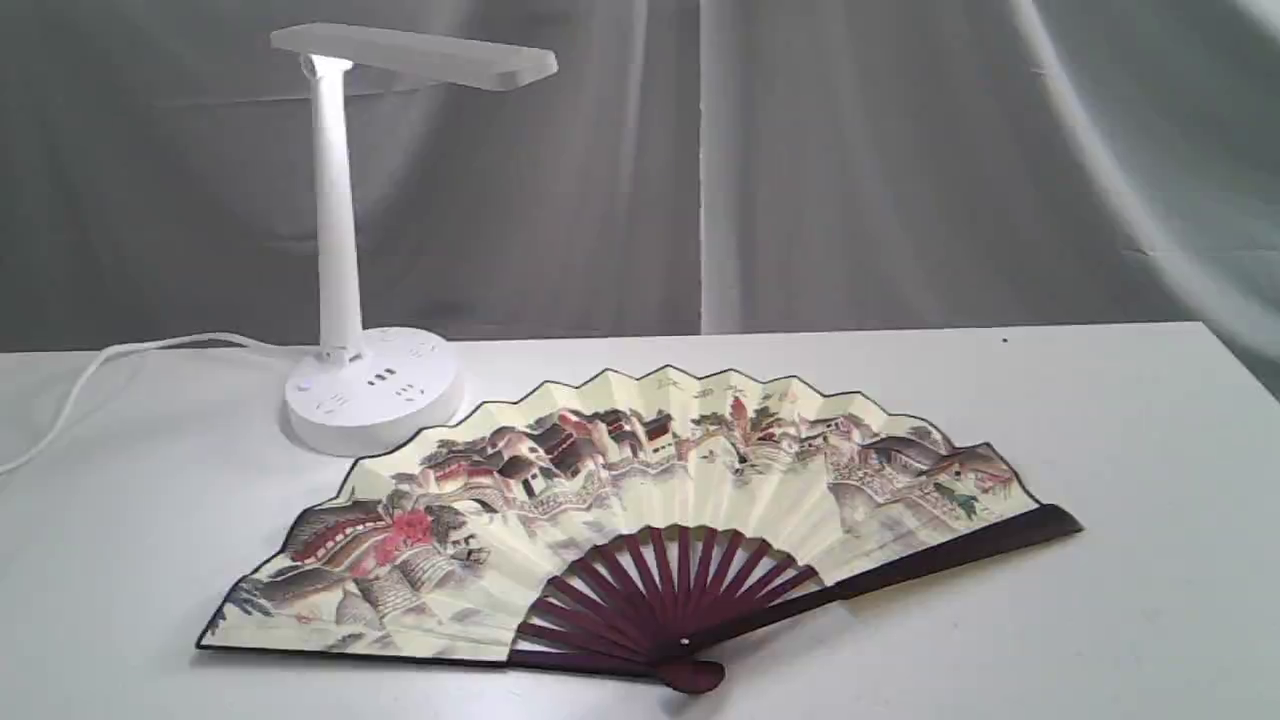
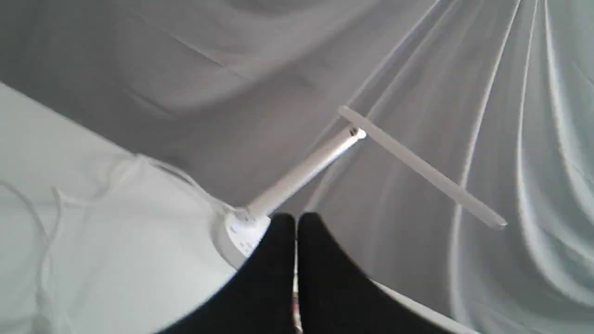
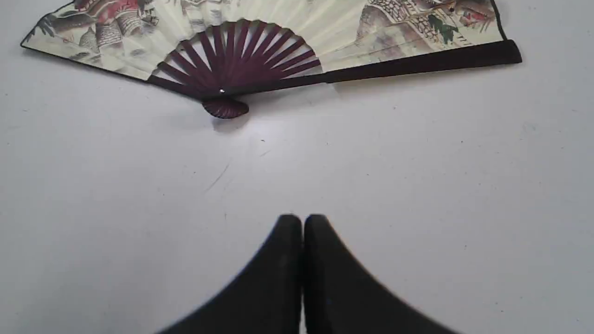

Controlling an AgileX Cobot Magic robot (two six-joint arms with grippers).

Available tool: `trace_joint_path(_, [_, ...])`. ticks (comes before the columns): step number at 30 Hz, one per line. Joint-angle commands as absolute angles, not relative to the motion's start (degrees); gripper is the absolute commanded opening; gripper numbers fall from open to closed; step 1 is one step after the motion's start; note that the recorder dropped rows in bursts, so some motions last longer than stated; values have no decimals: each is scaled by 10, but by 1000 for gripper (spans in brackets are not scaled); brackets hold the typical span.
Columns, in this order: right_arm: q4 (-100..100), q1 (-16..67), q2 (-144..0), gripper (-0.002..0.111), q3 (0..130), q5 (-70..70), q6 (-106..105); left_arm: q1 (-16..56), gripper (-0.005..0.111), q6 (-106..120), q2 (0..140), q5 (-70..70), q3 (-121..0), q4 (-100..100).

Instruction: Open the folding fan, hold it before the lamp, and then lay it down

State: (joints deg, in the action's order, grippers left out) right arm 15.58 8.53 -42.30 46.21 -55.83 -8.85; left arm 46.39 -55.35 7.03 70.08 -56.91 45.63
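Observation:
The folding fan (image 1: 640, 520) lies fully spread on the white table (image 1: 1100, 620), its painted village side up and its maroon ribs and pivot toward the near edge. The fan (image 3: 260, 41) also fills the far part of the right wrist view. Behind its left half stands the white lamp (image 1: 340, 240), whose round base nearly touches the fan's rim. Neither arm appears in the exterior view. My right gripper (image 3: 302, 222) is shut and empty, hovering over bare table short of the pivot. My left gripper (image 2: 296, 221) is shut too, and the lamp (image 2: 325, 157) is seen beyond it.
The lamp's white cord (image 1: 110, 370) trails off to the left across the table. The cord (image 2: 51, 218) also loops over the table in the left wrist view. A grey draped curtain (image 1: 850, 160) hangs behind the table's back edge.

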Motion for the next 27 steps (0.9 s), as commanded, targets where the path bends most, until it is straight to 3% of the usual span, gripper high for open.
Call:
trace_joint_path(1, [159,86,-422,0,458,-564,-92,498,0,-434,64,700,-566,458])
trace_joint_path(6, [159,86,-422,0,458,-556,-92,499,0,-414,60,700,-565,160])
trace_joint_path(12, [160,86,-422,0,458,-555,-94,491,0,-160,62,700,-516,-186])
trace_joint_path(14, [160,86,-422,0,458,-555,-97,470,0,-85,60,607,-476,-262])
trace_joint_path(27, [160,86,-398,0,458,-569,-122,294,0,-21,95,182,-158,-275])
